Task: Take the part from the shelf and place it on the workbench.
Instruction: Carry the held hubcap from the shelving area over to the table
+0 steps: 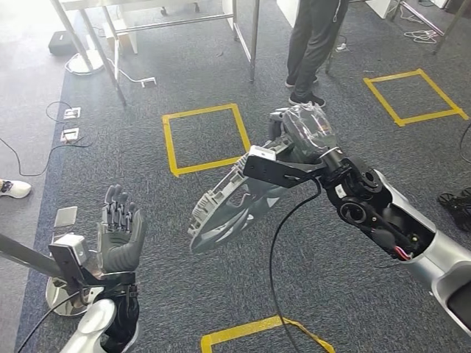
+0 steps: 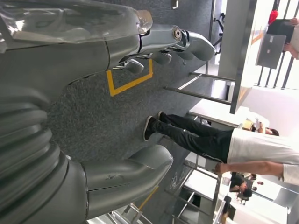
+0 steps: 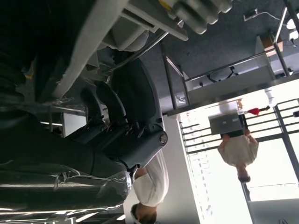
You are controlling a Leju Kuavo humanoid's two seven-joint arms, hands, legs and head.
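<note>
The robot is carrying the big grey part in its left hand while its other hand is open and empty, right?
Not quite. The head view shows the grey part held by the right hand, not the left. The left hand is the one that is open and empty, fingers spread above the carpet.

Dark grey carpet is laid across the whole floor, with a yellow tape square marked out on it; a second tape square is seen well off to its right, and part of a third nearer the camera. Just beyond the central square a metal-legged table frame is stood, with a person in dark trousers beside it. Left of the square, floor sockets and loose black cables are scattered, and bright railed windows are caught in the right wrist view.
</note>
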